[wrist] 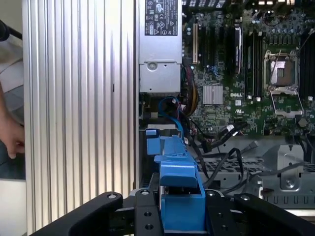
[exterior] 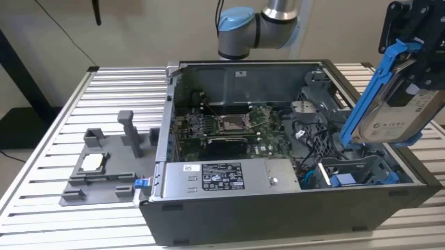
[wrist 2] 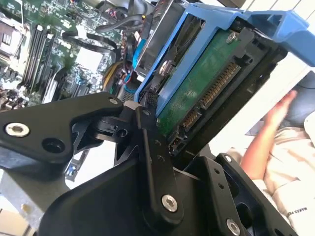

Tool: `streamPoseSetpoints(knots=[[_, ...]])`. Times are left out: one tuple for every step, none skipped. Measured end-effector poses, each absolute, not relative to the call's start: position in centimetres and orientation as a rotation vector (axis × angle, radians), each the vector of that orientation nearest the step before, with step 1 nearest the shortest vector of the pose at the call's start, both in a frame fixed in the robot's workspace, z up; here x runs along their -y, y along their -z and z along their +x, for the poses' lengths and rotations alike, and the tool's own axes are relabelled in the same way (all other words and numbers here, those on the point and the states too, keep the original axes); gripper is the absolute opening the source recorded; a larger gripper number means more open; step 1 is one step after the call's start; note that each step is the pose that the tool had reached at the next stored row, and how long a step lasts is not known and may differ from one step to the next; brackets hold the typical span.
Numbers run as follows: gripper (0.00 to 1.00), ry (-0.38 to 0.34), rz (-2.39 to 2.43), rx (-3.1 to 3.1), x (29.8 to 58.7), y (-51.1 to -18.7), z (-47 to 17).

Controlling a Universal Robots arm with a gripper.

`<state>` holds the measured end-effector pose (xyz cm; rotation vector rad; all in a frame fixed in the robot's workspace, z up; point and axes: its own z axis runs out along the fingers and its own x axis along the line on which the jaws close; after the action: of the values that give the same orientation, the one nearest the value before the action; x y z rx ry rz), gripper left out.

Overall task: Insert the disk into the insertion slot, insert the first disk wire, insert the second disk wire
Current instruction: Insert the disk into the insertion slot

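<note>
My gripper is at the exterior view's upper right, shut on the disk. The disk is a silver drive with a white label in a bright blue carrier. It hangs tilted above the right end of the open computer case. Below it, at the case's front right corner, is the drive bay with the insertion slot. In the second wrist view the disk's green circuit board and its connector face the camera between the black fingers. In the first wrist view the blue carrier sits in my gripper. Loose black and blue wires lie beside the bay.
Inside the case are a motherboard and a grey labelled power-supply box. A grey fixture with small parts stands on the slatted table at the exterior view's left. A person's hand is past the table's edge.
</note>
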<state>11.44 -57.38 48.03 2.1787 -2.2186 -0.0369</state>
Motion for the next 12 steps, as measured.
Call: streamPoseSetpoints(knots=[[0.33,0.037,2.179,2.219,57.4,-48.0,11.4],[0.33,0.037,2.179,2.219,57.4,-47.9,11.4],[0.33,0.037,2.179,2.219,57.4,-47.8,11.4],[0.33,0.037,2.179,2.218,57.4,-47.7,11.4],[0.33,0.037,2.179,2.218,57.4,-47.6,11.4],[0.33,0.037,2.179,2.218,57.4,-47.4,11.4],[0.33,0.037,2.179,2.218,57.4,-47.2,11.4],[0.33,0.037,2.179,2.218,57.4,-47.1,11.4],[0.33,0.037,2.179,2.218,57.4,-46.9,11.4],[0.33,0.037,2.179,2.218,57.4,-46.7,11.4],[0.33,0.037,2.179,2.218,57.4,-46.5,11.4],[0.33,0.037,2.18,2.218,57.4,-46.3,11.4]])
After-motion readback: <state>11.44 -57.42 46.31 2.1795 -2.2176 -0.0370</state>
